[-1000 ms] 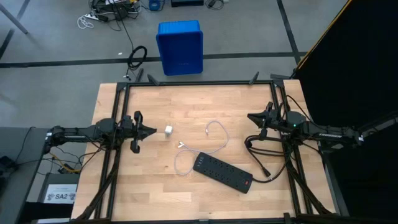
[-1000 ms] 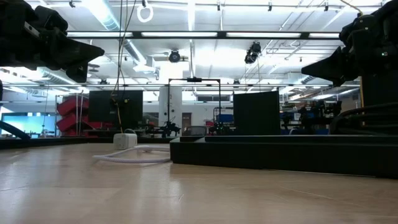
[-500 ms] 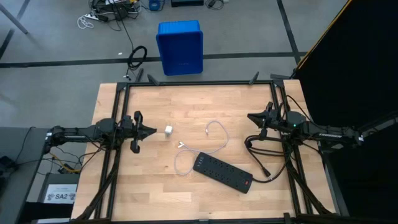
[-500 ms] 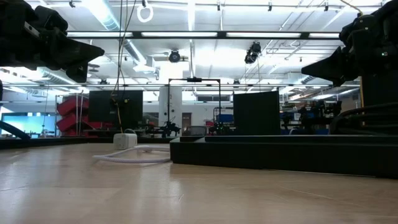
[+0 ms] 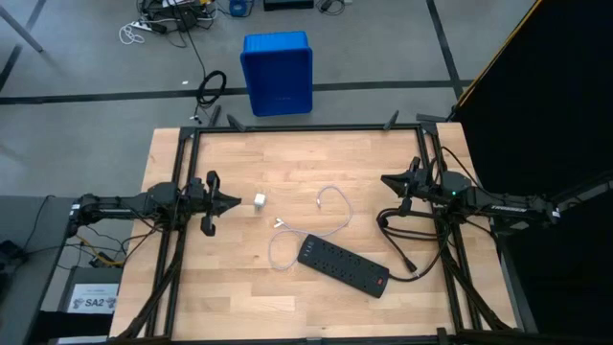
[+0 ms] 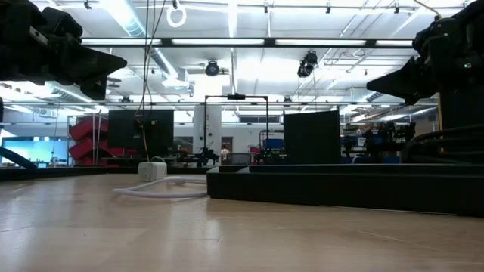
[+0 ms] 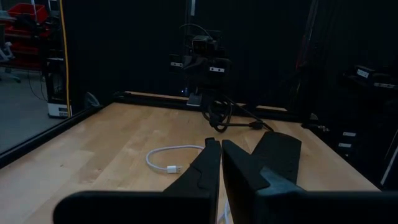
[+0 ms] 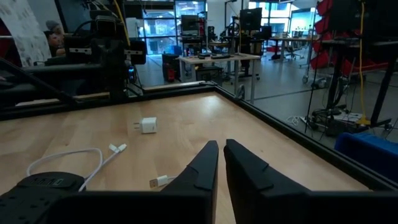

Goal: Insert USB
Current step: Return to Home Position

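High view: the left gripper [image 5: 228,202] and right gripper [image 5: 387,180] sat at opposite table edges, probably parked out of the way. The USB cable [image 5: 348,213] lay loose mid-table beside the power strip [image 5: 343,265] and apart from the white adapter [image 5: 260,202].
Low view: the power strip [image 6: 340,189] hid most of the USB cable [image 6: 162,192].
Left wrist view: that gripper's fingers [image 7: 208,168] were almost touching and held nothing; the adapter was out of sight, perhaps behind them.
Right wrist view: its fingers [image 8: 205,168] were likewise pressed close on nothing, and both ends of the USB cable [image 8: 157,182] lay bare
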Robot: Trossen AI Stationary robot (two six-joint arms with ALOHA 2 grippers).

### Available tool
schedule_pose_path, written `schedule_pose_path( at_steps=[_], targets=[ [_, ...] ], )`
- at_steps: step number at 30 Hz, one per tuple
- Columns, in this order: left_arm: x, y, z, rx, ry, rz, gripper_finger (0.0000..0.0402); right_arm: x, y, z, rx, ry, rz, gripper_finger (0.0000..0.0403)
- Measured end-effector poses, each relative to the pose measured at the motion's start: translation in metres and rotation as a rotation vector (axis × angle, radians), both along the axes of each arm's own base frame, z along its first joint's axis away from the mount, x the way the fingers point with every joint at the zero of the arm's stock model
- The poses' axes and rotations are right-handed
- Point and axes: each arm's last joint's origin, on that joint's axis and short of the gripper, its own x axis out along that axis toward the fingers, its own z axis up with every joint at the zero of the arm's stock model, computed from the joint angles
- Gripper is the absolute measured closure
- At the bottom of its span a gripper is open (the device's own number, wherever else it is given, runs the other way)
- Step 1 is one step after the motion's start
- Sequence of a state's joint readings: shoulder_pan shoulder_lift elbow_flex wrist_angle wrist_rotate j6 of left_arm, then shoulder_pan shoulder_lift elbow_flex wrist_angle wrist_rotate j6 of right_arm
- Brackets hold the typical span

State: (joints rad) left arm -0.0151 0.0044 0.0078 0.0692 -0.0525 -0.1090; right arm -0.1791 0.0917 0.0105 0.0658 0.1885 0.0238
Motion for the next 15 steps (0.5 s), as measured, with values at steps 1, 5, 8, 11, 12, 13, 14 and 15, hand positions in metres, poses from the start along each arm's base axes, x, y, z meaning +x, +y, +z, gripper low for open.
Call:
schedule_pose_path(
  at_steps=[1,5,8,11,12,13,14,15],
  targets=[
    [0.0000,0.0000,0.0000,0.000,0.000,0.000,0.0401,0.0000,0.0000,0.0000,0.000,0.000,0.000,0.0395],
    [0.0000,0.0000,0.0000,0.000,0.000,0.000,0.0401,0.0000,0.0000,0.0000,0.000,0.000,0.000,0.0398],
    [0.0000,0.0000,-0.0001,0.000,0.000,0.000,0.0401,0.0000,0.0000,0.0000,0.000,0.000,0.000,0.0398],
    [0.0000,0.0000,-0.0002,0.000,0.001,0.000,0.0401,0.0000,0.0000,0.0000,0.000,0.000,0.000,0.0395],
    [0.0000,0.0000,-0.0002,0.000,0.001,0.000,0.0401,0.0000,0.0000,0.0000,0.000,0.000,0.000,0.0394],
    [0.0000,0.0000,-0.0001,0.000,0.000,0.000,0.0401,0.0000,0.0000,0.0000,0.000,0.000,0.000,0.0394],
    [0.0000,0.0000,-0.0001,0.000,0.000,0.000,0.0401,0.0000,0.0000,0.0000,0.000,0.000,0.000,0.0394],
    [0.0000,0.0000,-0.0001,0.000,0.000,0.000,0.0401,0.0000,0.0000,0.0000,0.000,0.000,0.000,0.0395]
  ],
)
